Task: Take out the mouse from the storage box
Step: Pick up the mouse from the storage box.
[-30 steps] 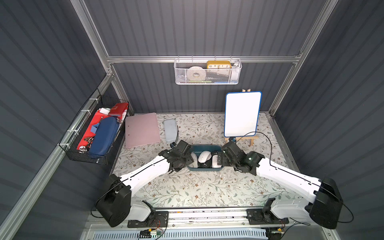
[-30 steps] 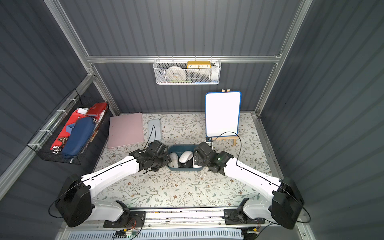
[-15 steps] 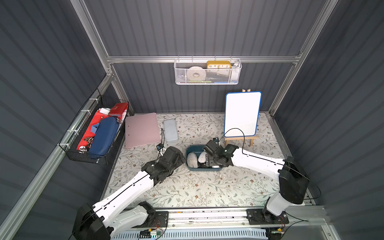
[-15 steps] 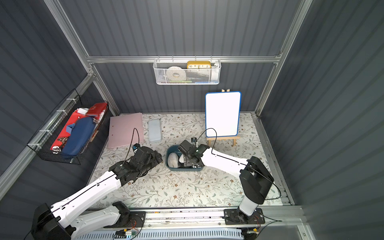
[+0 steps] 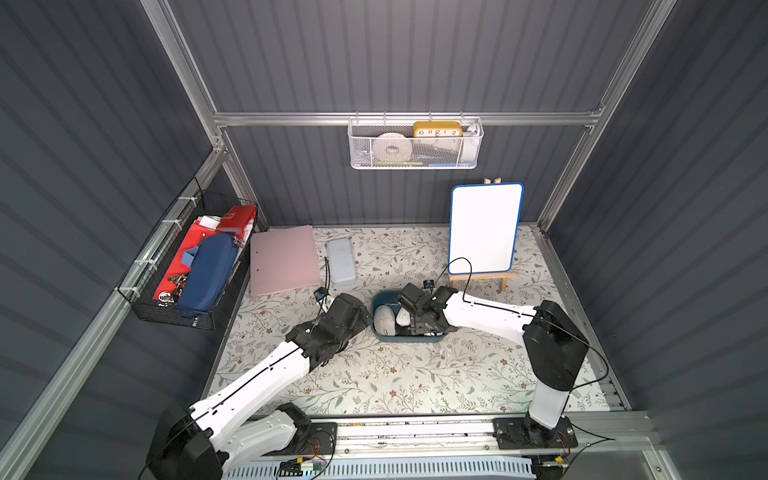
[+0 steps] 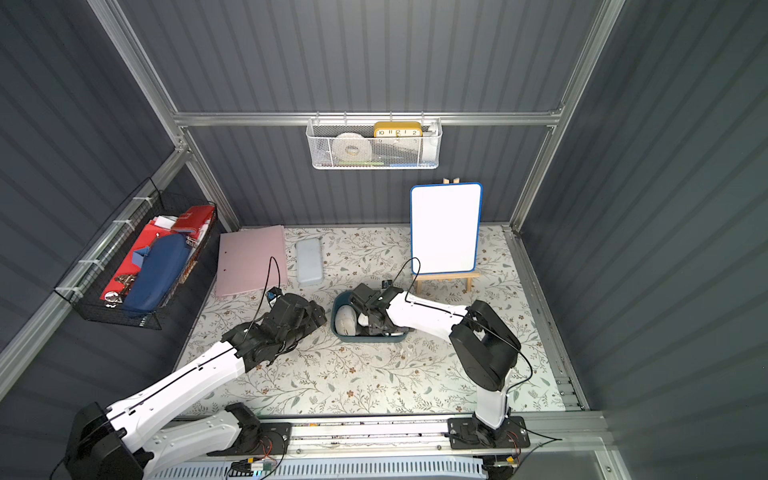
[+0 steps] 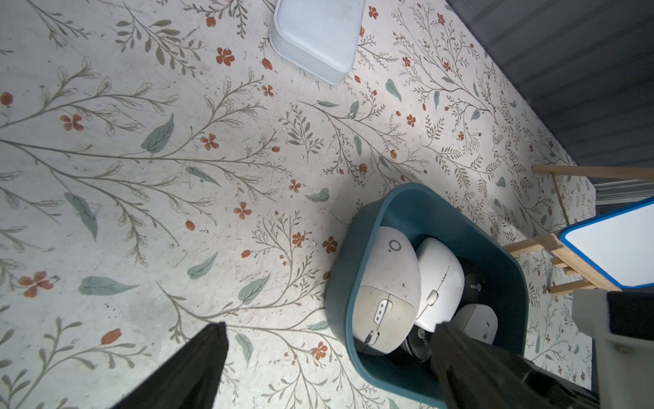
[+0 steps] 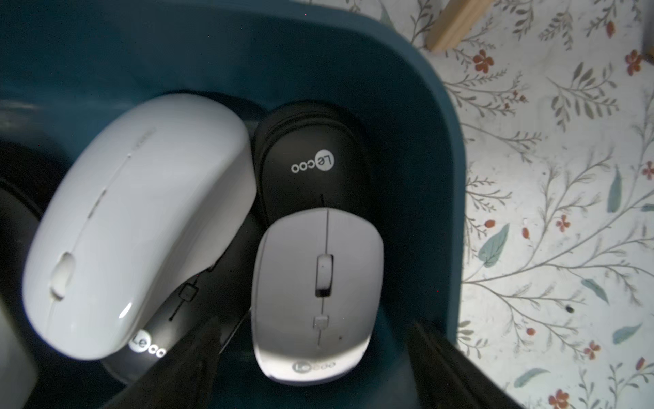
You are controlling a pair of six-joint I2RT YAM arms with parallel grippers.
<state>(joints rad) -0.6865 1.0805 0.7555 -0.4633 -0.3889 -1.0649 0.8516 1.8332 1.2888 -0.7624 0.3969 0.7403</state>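
The tabletop (image 5: 415,374) is covered in a pale floral print and is closed in by dark grey ribbed walls (image 5: 395,62) on an aluminium frame.

At its far left corner lies a pink folder (image 5: 282,259), with a pale-blue case (image 5: 340,262) just beside it. Toward the far right corner a whiteboard (image 5: 484,226) stands on a small wooden easel (image 5: 482,278).

A white mesh basket (image 5: 415,160) hangs on the back wall and holds a yellow clock (image 5: 437,129) and a white roll (image 5: 390,147). A black wire basket (image 5: 174,309) on the left wall holds a blue pouch (image 5: 208,270) and red items (image 5: 183,257).

The storage box (image 5: 409,337) sits near the middle of the tabletop. It holds:
- a large off-white mouse (image 7: 385,283) at its left end
- a glossy white mouse (image 8: 134,219) next to that one, resting partly on a black mouse (image 8: 198,308)
- a second black mouse (image 8: 315,159) at the right end
- a grey mouse (image 8: 318,283), also at the right end, overlapping the second black mouse

The right gripper (image 8: 315,324) reaches down into the box. Its fingers are spread to either side of the grey mouse, and a gap shows on each side. The mouse lies in the box.

The left gripper (image 7: 329,325) hangs just beside the box's left end, its fingers wide apart with nothing between them.
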